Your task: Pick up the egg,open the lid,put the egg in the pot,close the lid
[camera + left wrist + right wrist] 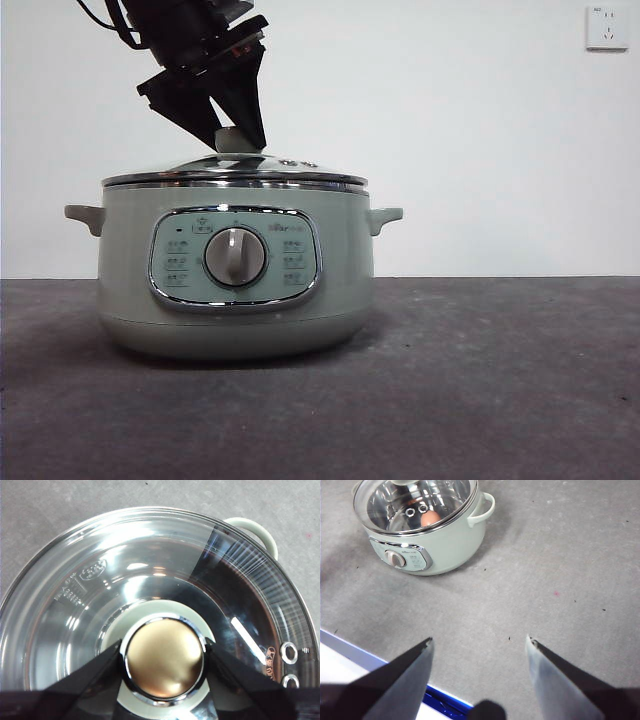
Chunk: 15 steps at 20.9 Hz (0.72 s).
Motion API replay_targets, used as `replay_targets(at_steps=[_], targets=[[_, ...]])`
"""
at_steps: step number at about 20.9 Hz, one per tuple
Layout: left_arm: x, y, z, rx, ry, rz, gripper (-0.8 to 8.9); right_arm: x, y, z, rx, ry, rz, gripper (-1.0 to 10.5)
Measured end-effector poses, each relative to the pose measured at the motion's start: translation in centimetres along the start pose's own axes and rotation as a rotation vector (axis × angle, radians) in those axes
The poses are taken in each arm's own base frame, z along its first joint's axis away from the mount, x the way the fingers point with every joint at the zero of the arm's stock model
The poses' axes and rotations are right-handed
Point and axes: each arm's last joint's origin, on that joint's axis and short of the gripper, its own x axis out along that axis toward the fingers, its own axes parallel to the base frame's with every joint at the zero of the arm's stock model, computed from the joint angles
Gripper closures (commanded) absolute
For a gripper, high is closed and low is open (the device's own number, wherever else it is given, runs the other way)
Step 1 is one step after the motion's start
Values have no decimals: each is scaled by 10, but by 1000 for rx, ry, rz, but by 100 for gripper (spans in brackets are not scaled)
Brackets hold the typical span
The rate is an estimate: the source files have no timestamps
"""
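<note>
The pale green pot stands on the grey table with the glass lid seated on its rim. My left gripper comes down from above, and its black jaws press both sides of the lid's knob. In the right wrist view the brown egg shows through the lid, lying inside the pot. My right gripper hangs open and empty over bare table, well away from the pot.
A white wall socket sits high on the back wall. A blue and white edge borders the table near my right gripper. Two pot handles stick out beyond the lid rim.
</note>
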Motion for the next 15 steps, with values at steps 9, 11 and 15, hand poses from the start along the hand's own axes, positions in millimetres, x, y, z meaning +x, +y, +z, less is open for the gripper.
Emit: replay_targets(at_steps=[9, 11, 15], targets=[[1, 1, 1, 0, -3, -3, 489, 0, 0, 0, 0, 0, 0, 635], [1, 2, 1, -4, -1, -2, 489, 0, 0, 0, 0, 0, 0, 635], [-9, 1, 5, -8, 11, -3, 489, 0, 0, 0, 0, 0, 0, 635]])
